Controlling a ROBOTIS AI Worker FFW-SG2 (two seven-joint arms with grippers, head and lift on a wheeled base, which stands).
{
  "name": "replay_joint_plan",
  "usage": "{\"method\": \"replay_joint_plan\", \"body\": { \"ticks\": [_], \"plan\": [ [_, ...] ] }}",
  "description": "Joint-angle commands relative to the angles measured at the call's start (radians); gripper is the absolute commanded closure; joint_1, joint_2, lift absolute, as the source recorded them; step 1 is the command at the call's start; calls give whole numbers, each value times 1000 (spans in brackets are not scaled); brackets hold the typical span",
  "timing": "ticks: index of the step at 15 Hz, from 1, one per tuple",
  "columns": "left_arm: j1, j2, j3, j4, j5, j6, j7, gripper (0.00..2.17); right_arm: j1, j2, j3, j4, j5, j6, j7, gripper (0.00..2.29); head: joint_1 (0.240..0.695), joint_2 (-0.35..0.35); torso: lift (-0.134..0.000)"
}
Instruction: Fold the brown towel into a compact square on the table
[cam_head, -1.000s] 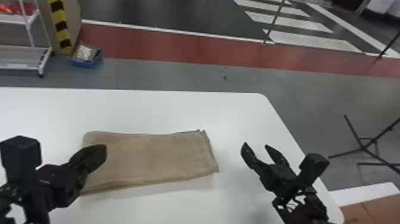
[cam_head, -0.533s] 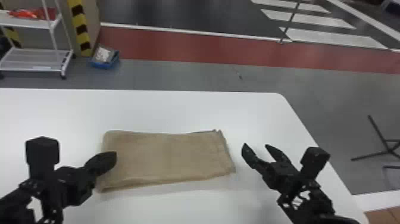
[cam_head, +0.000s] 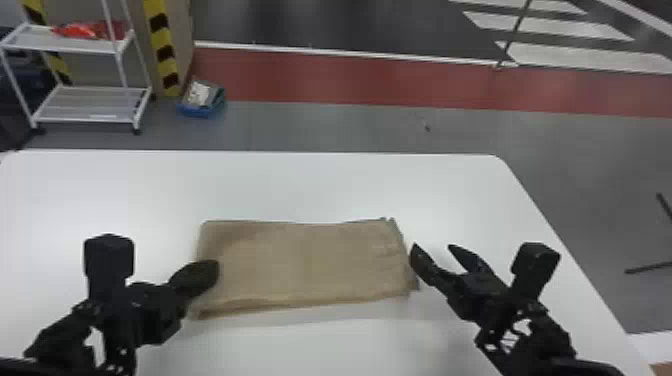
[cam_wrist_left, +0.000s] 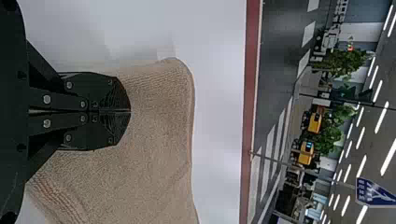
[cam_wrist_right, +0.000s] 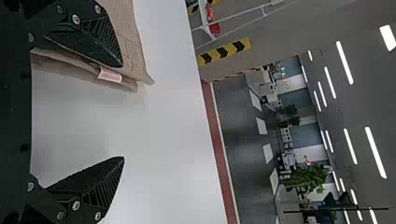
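Right pincer (cam_head: 432, 245) is spread, left pincer (cam_wrist_left: 130, 112) clenched. Brown towel (cam_head: 305, 262), centre of head view, prob. soft & light; I'd grip its right edge, all layers.

The label (cam_wrist_right: 110, 74) on the brown towel (cam_head: 305, 265) (reddish print) and the distant blue sign (cam_wrist_left: 373, 192) are illegible.

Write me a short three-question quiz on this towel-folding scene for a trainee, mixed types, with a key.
1. True or false: the brown towel already lies as a compact square.
2. Compare the left gripper and the right gripper. Whose fingers are apart?
a) left only
b) right only
c) both
3. Fill in the blank: the blue bin sits on the ____ beyond the white table.

Key: 1. False; 2. b; 3. floor
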Motion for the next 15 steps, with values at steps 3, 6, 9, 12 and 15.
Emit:
{"method": "replay_joint_plan", "body": {
  "ticks": [3, 6, 9, 12, 15],
  "plan": [
    [-5, 0, -5, 14, -3, -2, -1, 2132, -35, 1, 46, -18, 7, 95, -6, 218, 695, -128, -123],
    [-5, 0, -5, 17, -3, -14, -5, 2132, -58, 4, 73, -11, 50, 144, -24, 218, 695, -105, -123],
    [-5, 1, -8, 17, -6, -14, -5, 2132, -66, 6, 90, -16, 78, 208, -52, 225, 695, -96, -123],
    [-6, 0, -9, 23, -7, -20, -5, 2132, -79, 6, 101, -21, 91, 257, -70, 279, 695, -93, -123],
    [-8, -2, -9, 30, -9, -23, -8, 2132, -89, 4, 112, -21, 93, 282, -67, 407, 695, -87, -123]
  ]
}}
